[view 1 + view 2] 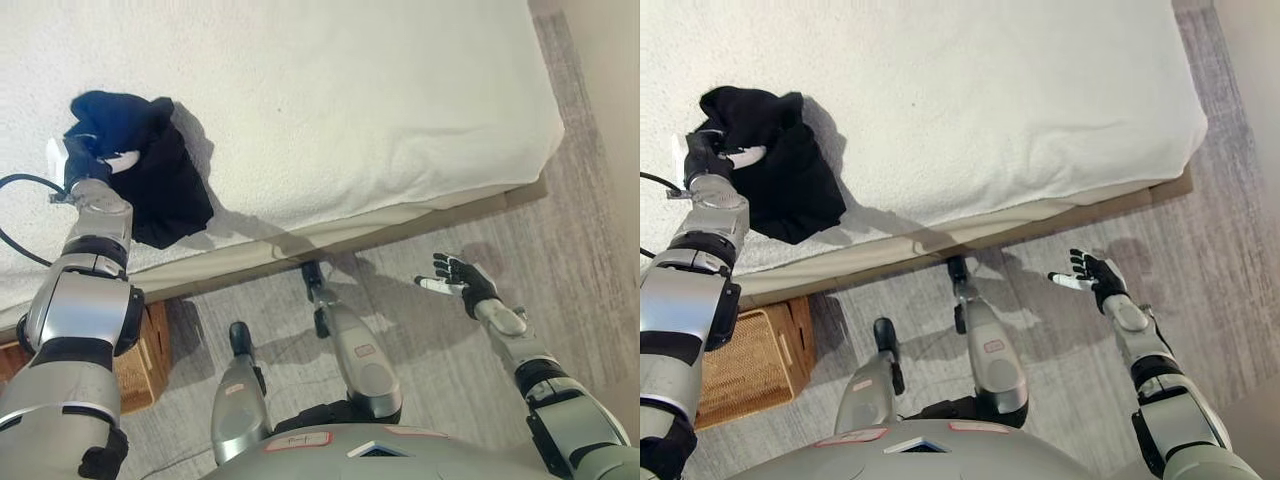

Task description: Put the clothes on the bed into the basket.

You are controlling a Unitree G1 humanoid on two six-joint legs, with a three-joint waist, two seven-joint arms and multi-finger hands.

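Observation:
A dark navy-black garment (150, 170) hangs bunched from my left hand (92, 158), lifted above the white bed (350, 110) near its left front edge. The hand's fingers are curled into the top of the cloth, and the rest drapes down onto the mattress top. A woven brown basket (745, 362) stands on the floor at the lower left, below the bed's edge and under my left arm. Over the floor at the right, away from the bed, my right hand (460, 277) hovers open with its fingers spread, holding nothing.
The bed's front edge runs diagonally from lower left to the right corner (545, 150), with a wooden base strip (450, 215) beneath it. Grey wood-grain floor (560, 250) lies in front of and right of the bed.

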